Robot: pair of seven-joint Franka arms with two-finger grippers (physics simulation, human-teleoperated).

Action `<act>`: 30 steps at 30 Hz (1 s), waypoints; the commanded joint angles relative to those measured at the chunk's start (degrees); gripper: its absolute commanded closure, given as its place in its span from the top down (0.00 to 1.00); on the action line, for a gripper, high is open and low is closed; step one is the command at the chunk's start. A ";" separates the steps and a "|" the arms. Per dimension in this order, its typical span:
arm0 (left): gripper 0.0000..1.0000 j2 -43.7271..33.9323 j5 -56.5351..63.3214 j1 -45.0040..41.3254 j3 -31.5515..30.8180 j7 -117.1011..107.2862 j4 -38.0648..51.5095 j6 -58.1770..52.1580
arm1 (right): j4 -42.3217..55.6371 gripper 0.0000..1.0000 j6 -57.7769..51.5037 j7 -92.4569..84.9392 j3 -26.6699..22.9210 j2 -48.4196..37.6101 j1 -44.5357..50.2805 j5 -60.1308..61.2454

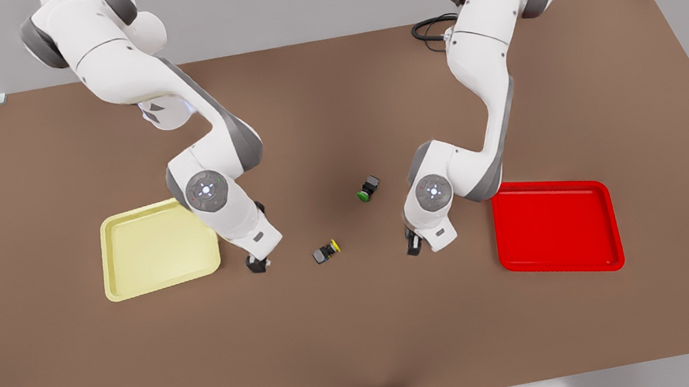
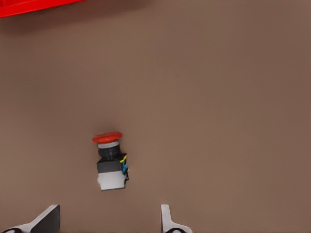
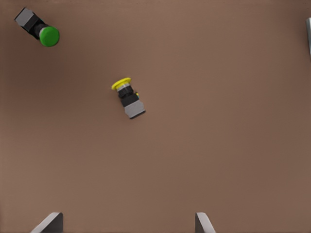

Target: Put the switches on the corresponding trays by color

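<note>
Two grippers hang low over the brown table (image 1: 366,340), both with fingers spread wide and holding nothing. You will find the right gripper (image 1: 256,265) at the front view's left, just beside the near corner of the yellow tray (image 1: 155,249). In its wrist view the right gripper (image 3: 127,221) faces the yellow switch (image 3: 129,99), which lies on its side on the table. In the front view the yellow switch (image 1: 326,251) sits between the two grippers, outside both trays. The left gripper (image 1: 415,244) hangs at the front view's right, near the red tray (image 1: 554,227). The red switch (image 2: 111,162) lies on the table just ahead of its open fingers (image 2: 165,216). Note the green switch (image 1: 368,188) farther back
</note>
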 commanded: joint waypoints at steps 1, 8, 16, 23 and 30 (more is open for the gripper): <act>1.00 0.00 0.81 -0.01 0.01 0.00 -0.59 0.57 | 0.07 1.00 0.18 -1.49 0.05 0.33 0.52 0.10; 1.00 0.35 1.08 -0.63 0.01 -1.67 -5.17 4.52 | -0.37 1.00 8.89 -12.84 0.05 5.16 4.21 0.45; 1.00 4.66 1.17 -0.89 0.54 -2.28 -5.25 9.27 | 2.26 1.00 9.06 -17.41 -1.01 13.07 6.06 -1.57; 1.00 5.63 1.17 -0.89 0.63 -2.64 -5.61 9.62 | 2.79 1.00 9.24 -21.54 -3.55 17.29 8.08 -2.80; 0.51 5.71 1.17 -0.89 0.63 -2.55 -5.60 9.62 | 4.73 1.00 16.89 -23.39 -5.22 21.51 9.31 -2.71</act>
